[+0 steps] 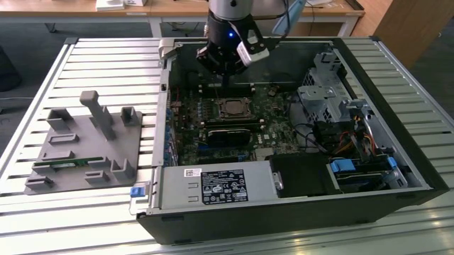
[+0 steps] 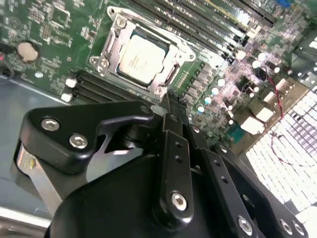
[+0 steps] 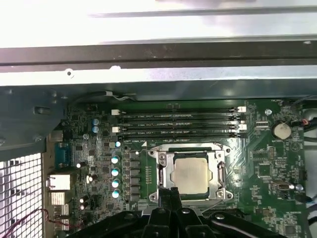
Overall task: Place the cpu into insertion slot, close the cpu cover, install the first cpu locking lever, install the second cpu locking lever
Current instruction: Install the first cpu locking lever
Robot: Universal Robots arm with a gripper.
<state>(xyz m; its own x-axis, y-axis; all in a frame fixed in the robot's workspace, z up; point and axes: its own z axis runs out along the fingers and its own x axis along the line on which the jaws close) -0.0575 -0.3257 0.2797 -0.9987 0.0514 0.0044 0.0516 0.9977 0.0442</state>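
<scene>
Slats of the bench (image 1: 106, 53) carry an open computer case (image 1: 284, 223), and inside it lies the green circuit board (image 3: 267, 168). The end effector (image 3: 171, 192) hangs low over the board, its fingers pressed together and pinching nothing, its tip above the socket (image 2: 103, 61). The work looks well along. The cover (image 3: 166, 173) lies down flat on the socket, and the chip (image 3: 190, 174) sits inside, showing through the cover's window. The locking levers (image 3: 223, 171) seem to run along the socket's sides, but I cannot tell whether either one is hooked, so that part may be left. The chip lies flat with its metal top up. It is close to square, so it has no real long axis, and its edges run in line with the memory slots (image 3: 178, 121).
</scene>
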